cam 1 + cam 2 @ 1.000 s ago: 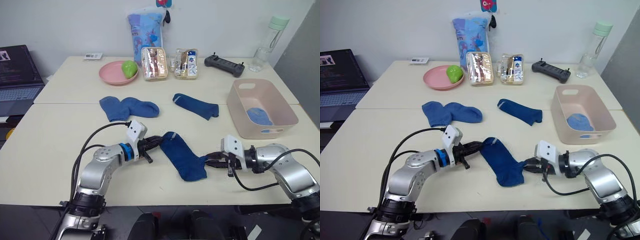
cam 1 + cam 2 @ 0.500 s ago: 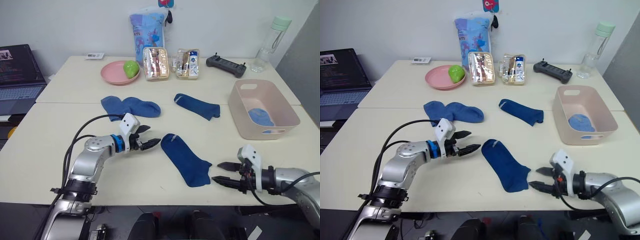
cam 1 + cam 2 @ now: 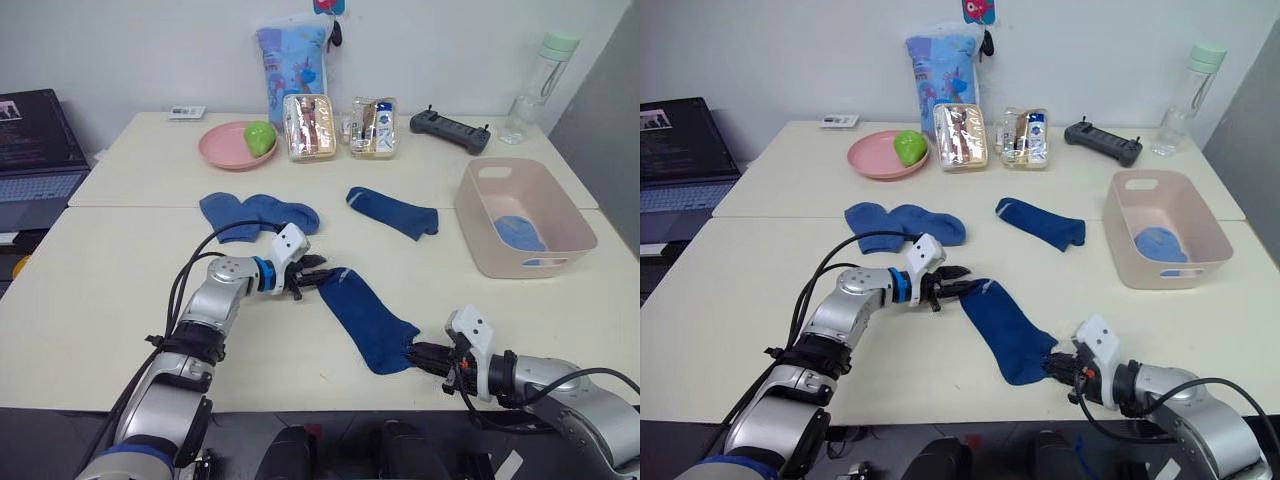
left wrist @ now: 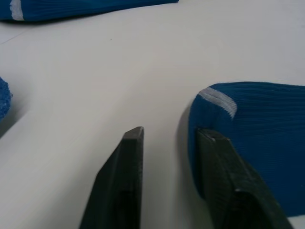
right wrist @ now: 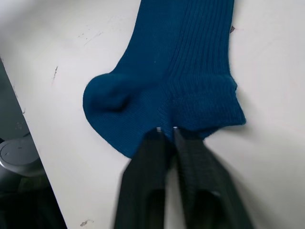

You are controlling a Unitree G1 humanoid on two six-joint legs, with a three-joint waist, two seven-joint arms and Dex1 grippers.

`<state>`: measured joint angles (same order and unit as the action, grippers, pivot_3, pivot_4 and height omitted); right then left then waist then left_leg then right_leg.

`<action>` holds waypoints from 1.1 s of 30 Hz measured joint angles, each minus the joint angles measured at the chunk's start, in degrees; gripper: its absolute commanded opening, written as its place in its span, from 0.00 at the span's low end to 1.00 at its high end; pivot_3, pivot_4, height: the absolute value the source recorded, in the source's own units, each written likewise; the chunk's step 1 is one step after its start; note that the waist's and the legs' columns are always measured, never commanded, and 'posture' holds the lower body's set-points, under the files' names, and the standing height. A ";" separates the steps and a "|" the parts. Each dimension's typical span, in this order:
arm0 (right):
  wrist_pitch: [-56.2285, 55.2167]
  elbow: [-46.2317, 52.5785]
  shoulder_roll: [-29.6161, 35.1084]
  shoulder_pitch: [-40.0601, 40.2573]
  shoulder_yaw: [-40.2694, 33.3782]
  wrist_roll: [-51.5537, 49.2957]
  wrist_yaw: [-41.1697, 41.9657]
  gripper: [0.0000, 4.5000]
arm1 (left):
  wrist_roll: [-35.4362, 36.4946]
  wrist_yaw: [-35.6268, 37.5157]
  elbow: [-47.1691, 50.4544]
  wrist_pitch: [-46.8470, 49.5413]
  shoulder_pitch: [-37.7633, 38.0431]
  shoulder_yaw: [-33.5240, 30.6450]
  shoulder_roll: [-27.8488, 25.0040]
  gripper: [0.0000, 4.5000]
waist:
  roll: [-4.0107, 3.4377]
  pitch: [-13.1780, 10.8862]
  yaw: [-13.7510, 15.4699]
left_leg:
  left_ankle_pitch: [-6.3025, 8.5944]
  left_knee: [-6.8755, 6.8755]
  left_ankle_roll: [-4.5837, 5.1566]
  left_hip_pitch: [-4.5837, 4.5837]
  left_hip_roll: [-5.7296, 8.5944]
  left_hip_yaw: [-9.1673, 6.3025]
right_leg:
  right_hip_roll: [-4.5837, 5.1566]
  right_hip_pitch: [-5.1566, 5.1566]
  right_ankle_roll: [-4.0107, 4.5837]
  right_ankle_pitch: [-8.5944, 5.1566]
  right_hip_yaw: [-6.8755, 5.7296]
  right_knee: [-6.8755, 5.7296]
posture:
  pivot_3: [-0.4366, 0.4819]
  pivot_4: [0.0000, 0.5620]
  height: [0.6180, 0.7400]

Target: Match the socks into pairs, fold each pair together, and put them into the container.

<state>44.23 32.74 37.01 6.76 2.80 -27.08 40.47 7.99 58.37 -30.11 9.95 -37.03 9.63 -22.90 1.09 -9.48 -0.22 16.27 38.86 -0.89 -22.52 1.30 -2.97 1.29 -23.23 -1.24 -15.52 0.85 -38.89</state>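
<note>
Dark-blue sock (image 3: 366,317) lies diagonally between both grippers: the parted left gripper (image 3: 313,272) at its cuff, the right gripper (image 3: 419,354) pinching its toe.

ribbed knit sock (image 5: 181,71); smooth matt table (image 4: 143,62); glossy tub (image 3: 520,215).

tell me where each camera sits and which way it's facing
Left eye and right eye views: on the head, looking forward and down over the table; both arms show, with the left end effector at the cuff of the dark blue sock and the right end effector at its toe.
Left wrist view: on the left wrist, looking along its open fingers at the sock's white-striped cuff.
Right wrist view: on the right wrist, looking along its closed fingers at the sock's toe.
Shared: all views show that dark blue sock.
</note>
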 measured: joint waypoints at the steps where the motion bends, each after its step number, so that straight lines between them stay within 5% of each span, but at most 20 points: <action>1: -0.16 -0.23 0.00 -0.02 -0.01 -0.01 0.00 0.00 | 0.25 0.40 0.48 0.30 0.24 -0.06 -0.02 0.08 | 0.00 0.00 0.00 | 0.00 0.00 0.00 0.00 0.00 -0.01 | 0.00 0.00 0.00 0.00 0.00 0.00 | 0.48 0.27 1.00; 2: -0.23 -0.54 0.01 -0.05 -0.06 -0.01 0.02 0.00 | 0.86 1.07 1.46 1.05 0.85 -0.23 -0.16 0.01 | 0.00 0.00 -0.05 | 0.00 0.00 0.00 0.00 0.00 0.00 | 0.00 0.00 0.00 0.00 0.00 -0.01 | 0.48 0.27 1.00; 9: -0.30 -2.26 1.83 -1.55 -2.65 -0.39 0.69 0.00 | 4.59 0.83 16.40 9.73 11.67 -2.33 -3.55 0.00 | -0.01 0.01 -0.24 | 0.00 0.00 0.00 0.03 -0.05 -0.03 | 0.01 0.00 0.00 0.00 0.03 -0.02 | 0.48 0.27 1.00; 18: -2.40 -9.14 10.20 -8.18 -4.32 -1.12 8.67 0.00 | 14.70 -12.92 43.09 26.46 29.91 -10.18 0.61 0.00 | -0.01 0.01 0.09 | 0.01 -0.01 0.01 0.01 -0.03 -0.01 | 0.08 0.03 0.00 0.00 0.04 0.04 | 0.48 0.27 1.00; 27: -5.96 -15.22 13.99 -13.15 -3.20 0.03 15.79 0.00 | 25.72 -23.66 55.40 39.40 36.02 -15.61 4.36 0.00 | 0.00 0.01 0.07 | 0.01 0.00 0.01 0.06 -0.03 0.02 | 0.07 0.05 0.01 0.00 0.04 -0.01 | 0.48 0.27 1.00; 33: -8.53 -16.42 13.71 -15.20 -2.79 1.23 16.99 0.00 | 27.11 -26.36 56.91 39.41 39.58 -14.79 4.99 0.00 | -0.01 0.02 0.18 | 0.01 -0.01 0.01 0.06 -0.03 0.02 | 0.07 0.06 0.01 0.00 0.03 0.01 | 0.48 0.27 1.00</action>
<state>35.70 16.32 50.71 -8.44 0.01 -25.84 57.47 35.10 32.01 26.80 49.36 2.54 -5.16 -17.91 1.07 -9.46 -0.05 16.27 38.85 -0.88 -22.46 1.27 -2.95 1.36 -23.16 -1.23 -15.52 0.89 -38.89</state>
